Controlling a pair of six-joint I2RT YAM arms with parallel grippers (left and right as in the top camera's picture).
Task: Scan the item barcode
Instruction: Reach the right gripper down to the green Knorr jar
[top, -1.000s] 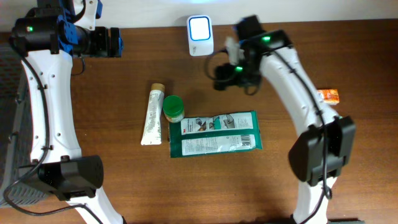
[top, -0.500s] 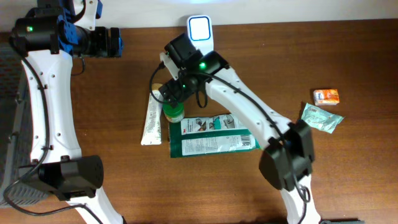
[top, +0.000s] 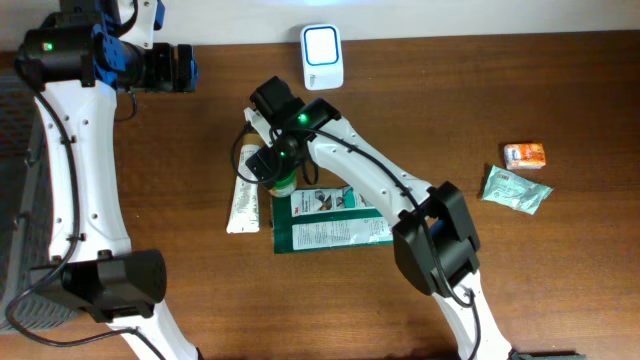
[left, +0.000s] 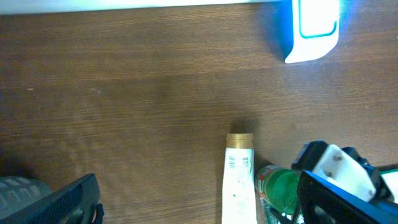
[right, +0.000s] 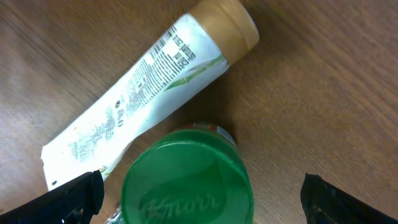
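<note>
The right gripper (right: 202, 196) hangs wide open and empty over the green-lidded jar (right: 186, 168), seemingly the item to scan, which stands near the middle of the table (top: 560, 290) beside the tube (right: 143, 93). Gripping the jar and showing its barcode to the scanner (top: 322, 57) at the far edge are both left to do. The left gripper (top: 188, 68) gapes empty.

I am counting one of each kind here: one white tube (top: 243, 195), one green-lidded jar (right: 186, 180), one flat green pack (top: 330, 228), one white scanner (top: 322, 45), one small orange box (top: 525, 154), one pale green sachet (top: 516, 189).
</note>
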